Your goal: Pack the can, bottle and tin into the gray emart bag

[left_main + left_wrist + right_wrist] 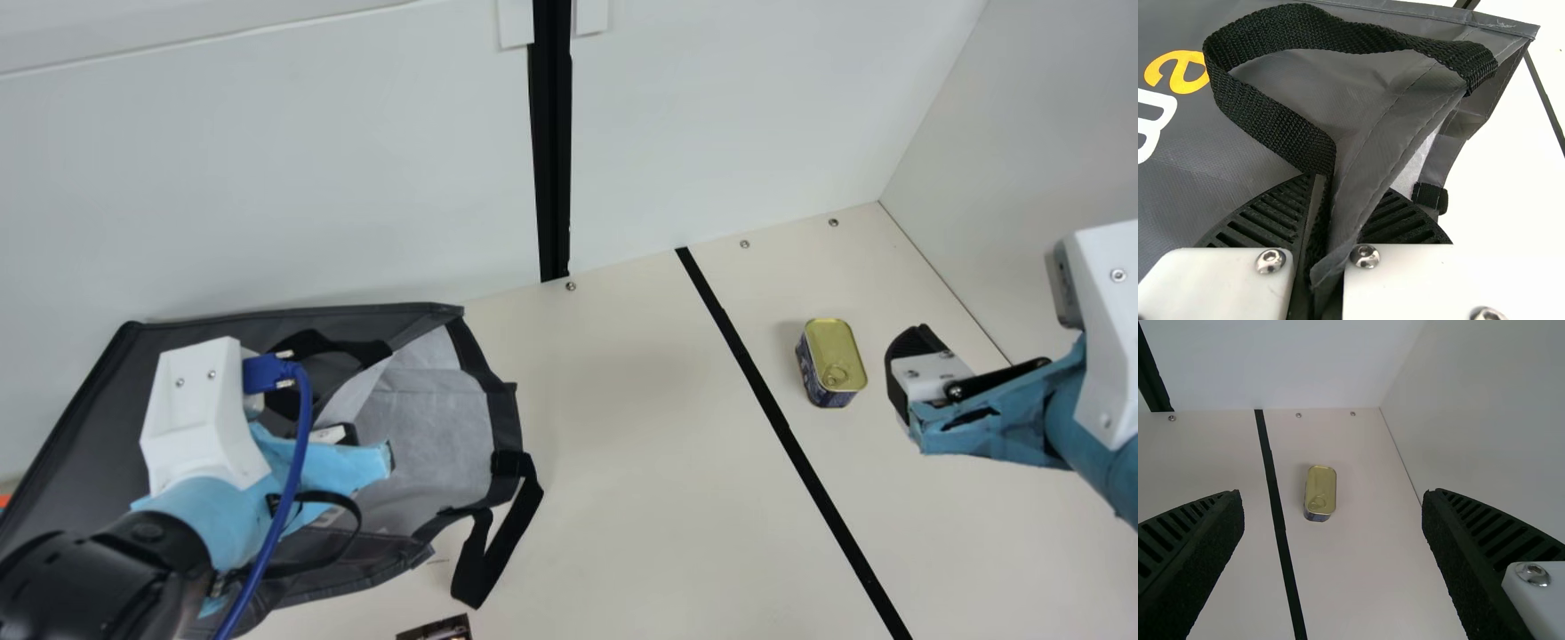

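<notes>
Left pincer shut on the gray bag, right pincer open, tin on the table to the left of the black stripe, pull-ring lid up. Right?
One error: the main view shows the tin right of the black stripe. Lid's up, left pincer is shut on the gray bag, right pincer is open.

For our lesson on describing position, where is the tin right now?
In the main view, the tin stands on the table's right side, just right of the long black stripe, with the open right gripper beyond it further right.
</notes>
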